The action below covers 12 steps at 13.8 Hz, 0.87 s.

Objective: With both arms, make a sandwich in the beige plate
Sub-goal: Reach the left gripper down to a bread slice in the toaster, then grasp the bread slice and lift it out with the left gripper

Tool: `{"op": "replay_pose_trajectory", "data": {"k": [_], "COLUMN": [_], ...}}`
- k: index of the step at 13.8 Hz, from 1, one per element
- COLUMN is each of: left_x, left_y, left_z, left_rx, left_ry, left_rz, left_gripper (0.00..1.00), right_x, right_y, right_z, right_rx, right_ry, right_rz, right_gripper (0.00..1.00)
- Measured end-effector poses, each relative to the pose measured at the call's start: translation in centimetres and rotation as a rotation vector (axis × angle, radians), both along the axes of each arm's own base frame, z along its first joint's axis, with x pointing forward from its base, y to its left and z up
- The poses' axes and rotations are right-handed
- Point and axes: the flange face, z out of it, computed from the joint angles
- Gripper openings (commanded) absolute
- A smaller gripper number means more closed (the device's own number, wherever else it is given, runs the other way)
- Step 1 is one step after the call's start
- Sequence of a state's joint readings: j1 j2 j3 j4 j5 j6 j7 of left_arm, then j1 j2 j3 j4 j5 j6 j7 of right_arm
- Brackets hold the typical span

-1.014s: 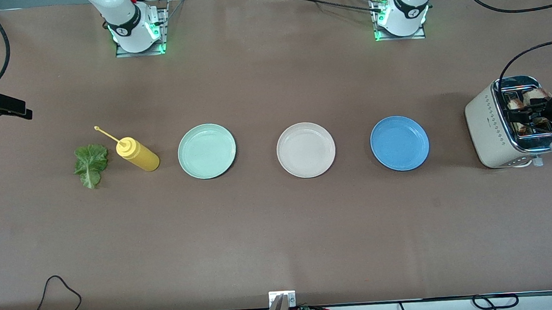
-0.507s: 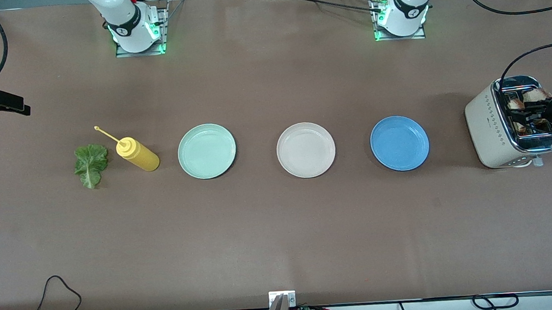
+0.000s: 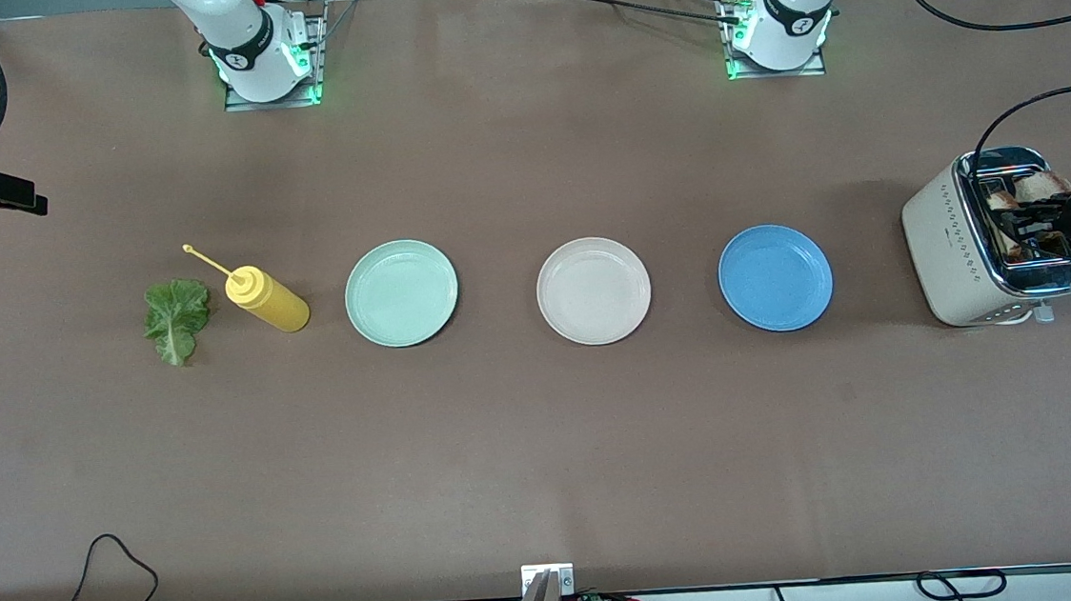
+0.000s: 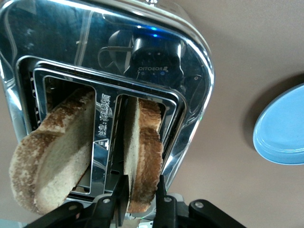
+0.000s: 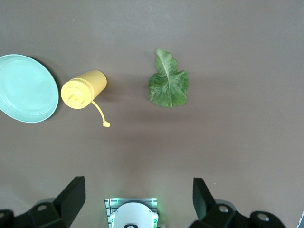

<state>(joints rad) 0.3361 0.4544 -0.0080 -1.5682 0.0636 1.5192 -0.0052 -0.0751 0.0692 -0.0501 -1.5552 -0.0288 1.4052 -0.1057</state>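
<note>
1. Reaching over the toaster [image 3: 971, 247] at the left arm's end of the tabletop [image 3: 547, 452], the left gripper [image 4: 141, 192] has its jaws down at the toaster's top, one finger on each face of a slice of toasted bread [image 4: 142, 156] that stands upright in one slot.
2. The left jaws look pressed against that slice, grasping it; the slice is still in its slot.
3. A second toast slice [image 4: 52, 156] stands in the neighbouring slot, leaning outward, untouched.
4. The right gripper [image 3: 6, 194] hangs in the air over the right arm's end of the tabletop, its jaws released wide and holding nothing.
5. The beige plate [image 3: 593, 290] lies at the middle of the tabletop, between a mint green plate [image 3: 401, 293] and a blue plate [image 3: 776, 278], the three in a row and apart from one another.
6. The blue plate is the one nearest the toaster.
7. A yellow squeeze bottle [image 3: 266, 298] lies on its side beside the mint green plate, toward the right arm's end.
8. A green lettuce leaf [image 3: 176, 319] lies flat just beside the bottle, closer still to that end.
</note>
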Motion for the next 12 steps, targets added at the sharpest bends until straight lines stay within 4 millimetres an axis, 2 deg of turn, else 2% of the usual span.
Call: {"op": "replay_pose_trajectory", "data": {"k": [3,6,9,11,12], "left_x": [0.1,0.8,1.0,0.6,0.4], "left_y": [0.1,0.7,1.7,1.0,0.1], "left_z": [0.0,2.3,7.4,11.6,13.6], "left_rx": [0.000,-0.028,-0.053,-0.071,-0.086], "left_ry": [-0.003,-0.038,-0.046,-0.030,-0.022], "left_rz": [-0.004,-0.072,-0.108,-0.122,-0.141], "left_gripper": [0.02,0.01,0.01,0.01,0.01], "right_x": [0.7,1.5,1.5,1.6,1.7], "right_y": [0.1,0.3,0.3,0.4,0.5], "right_z": [-0.7,-1.9,-2.0,-2.0,-1.9], "right_rx": [0.001,0.025,0.027,0.026,0.026], "right_ry": [-0.012,-0.006,-0.006,-0.010,-0.015], "right_rz": [0.003,0.001,0.001,0.002,0.005], "right_gripper": [1.00,1.00,1.00,1.00,1.00]}}
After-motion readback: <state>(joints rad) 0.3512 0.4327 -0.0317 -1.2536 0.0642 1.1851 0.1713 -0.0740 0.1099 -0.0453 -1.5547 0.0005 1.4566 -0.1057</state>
